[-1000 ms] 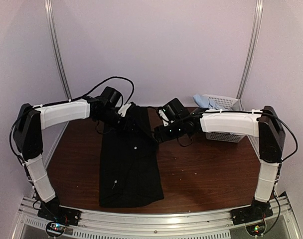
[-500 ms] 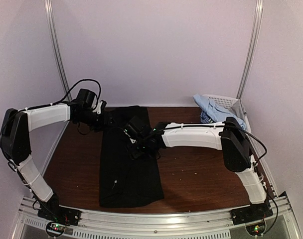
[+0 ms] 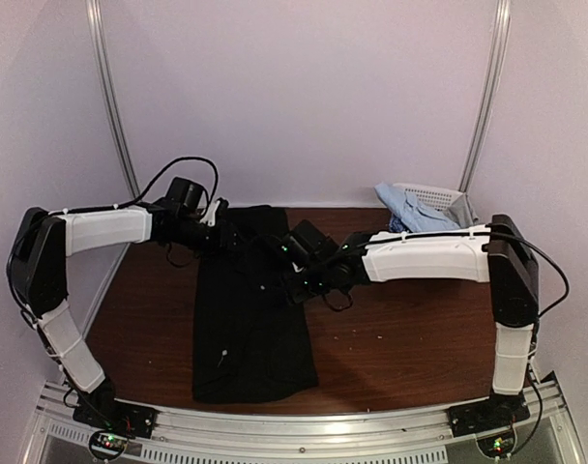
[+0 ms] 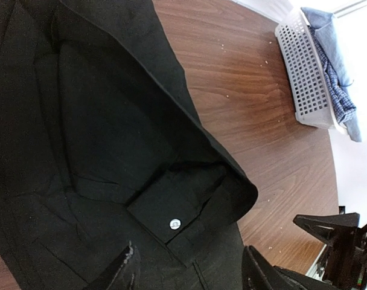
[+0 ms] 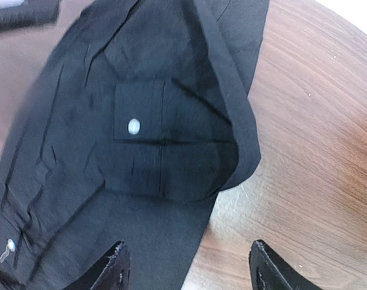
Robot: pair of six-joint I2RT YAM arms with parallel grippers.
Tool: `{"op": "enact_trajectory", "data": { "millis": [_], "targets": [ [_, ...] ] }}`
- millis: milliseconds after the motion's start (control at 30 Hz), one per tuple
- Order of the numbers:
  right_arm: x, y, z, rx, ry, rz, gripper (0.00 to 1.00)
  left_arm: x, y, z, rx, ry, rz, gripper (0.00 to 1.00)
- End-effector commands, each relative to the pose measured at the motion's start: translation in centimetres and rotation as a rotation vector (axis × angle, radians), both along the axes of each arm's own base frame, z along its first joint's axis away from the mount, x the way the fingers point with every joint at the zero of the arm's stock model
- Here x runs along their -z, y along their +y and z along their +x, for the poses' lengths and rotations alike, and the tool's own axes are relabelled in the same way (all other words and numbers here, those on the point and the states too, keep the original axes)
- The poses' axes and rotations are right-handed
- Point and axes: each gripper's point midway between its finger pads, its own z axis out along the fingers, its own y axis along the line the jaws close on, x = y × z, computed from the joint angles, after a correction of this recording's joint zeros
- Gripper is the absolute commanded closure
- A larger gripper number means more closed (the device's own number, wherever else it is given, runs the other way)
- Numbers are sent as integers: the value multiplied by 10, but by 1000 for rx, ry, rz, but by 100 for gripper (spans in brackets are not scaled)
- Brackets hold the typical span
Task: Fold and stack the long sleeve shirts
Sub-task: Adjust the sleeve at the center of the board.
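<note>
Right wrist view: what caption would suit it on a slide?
Right arm's open jaws hover over the black shirt and its buttoned cuff on the wooden table.

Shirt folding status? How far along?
Done: black shirt lies on the table as a narrow strip, sleeve cuff folded onto it. In hand: nothing gripped; left gripper and right gripper hover open over its upper part. Left: fold it shorter, then the pale blue shirt and patterned shirt, both in the basket; no stack yet.
</note>
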Motion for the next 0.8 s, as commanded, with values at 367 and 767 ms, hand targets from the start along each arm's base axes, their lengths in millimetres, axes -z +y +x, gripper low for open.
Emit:
{"op": "enact_trajectory", "data": {
  "millis": [367,767],
  "targets": [
    [37,5,40,46,100,92,29,56,18,50,-151,24,159,48],
    [25,35,47,-82,177,158,74,85,15,72,-119,51,224,64]
  ]
}}
